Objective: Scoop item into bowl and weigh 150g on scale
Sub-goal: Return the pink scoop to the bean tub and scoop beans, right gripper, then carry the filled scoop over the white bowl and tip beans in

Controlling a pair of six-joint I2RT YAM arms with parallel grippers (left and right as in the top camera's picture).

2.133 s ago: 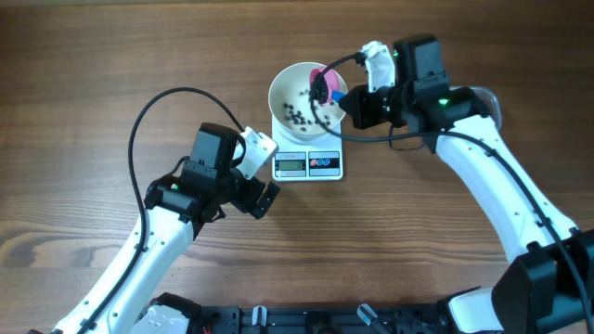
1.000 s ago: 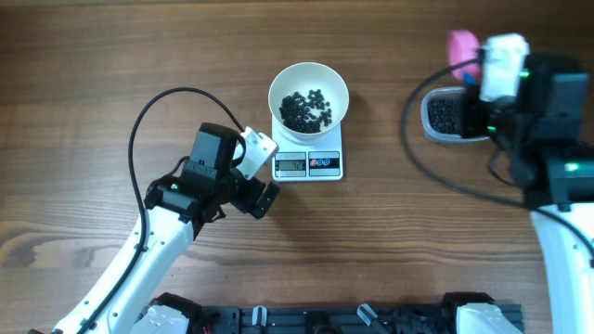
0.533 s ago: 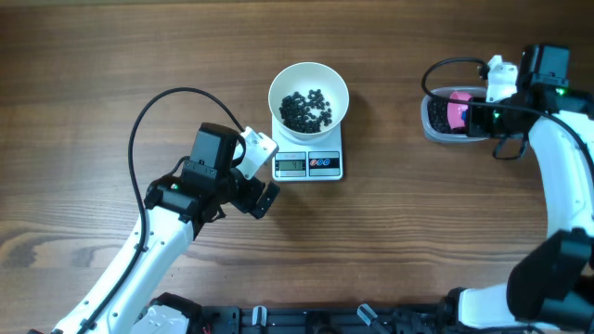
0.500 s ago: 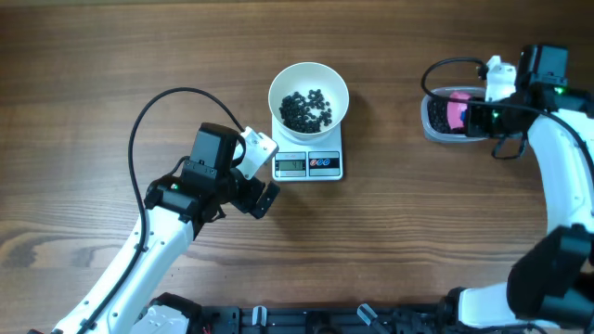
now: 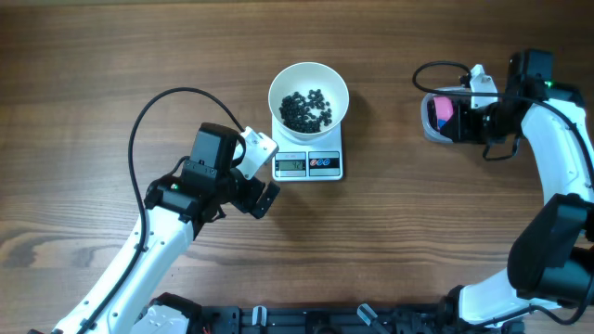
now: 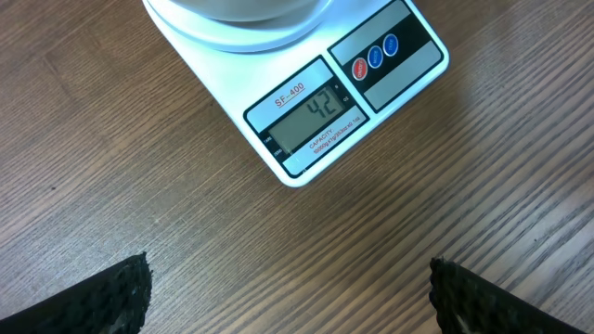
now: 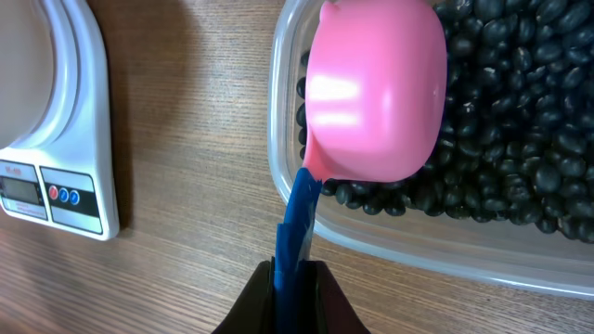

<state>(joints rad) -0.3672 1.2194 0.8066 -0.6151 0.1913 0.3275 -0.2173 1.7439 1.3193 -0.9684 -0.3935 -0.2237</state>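
The right hand [image 7: 295, 278] is clamped tight on the blue handle [image 7: 299, 218] of a pink scoop [image 7: 376, 93], its two fingers pressed together on either side of the thin handle. The scoop's cup sits over the near end of a clear plastic tub [image 7: 278, 139], with its rounded back turned toward the wrist camera. Whether its rim touches the contents cannot be told. The tub is full of glossy black beans [image 7: 506, 139]. From overhead, this hand [image 5: 470, 118] and the scoop [image 5: 446, 111] are at the right side of the wooden desk [image 5: 93, 74], well apart from the scale.

The left hand [image 6: 292, 297] has its fingers spread wide apart and holds nothing. Its dark fingertips [image 6: 121, 297] show at the bottom corners of the wrist view, above bare wood. Just beyond it stands the white scale [image 6: 306, 121], whose grey display reads 42, with small red and blue buttons beside it. Overhead, the left hand [image 5: 263, 176] lies just left of the scale [image 5: 309, 165].

The white bowl [image 5: 278, 88] stands on the scale's platform, at the middle of the desk. A loose layer of beans [image 5: 306, 109] covers part of its bottom.
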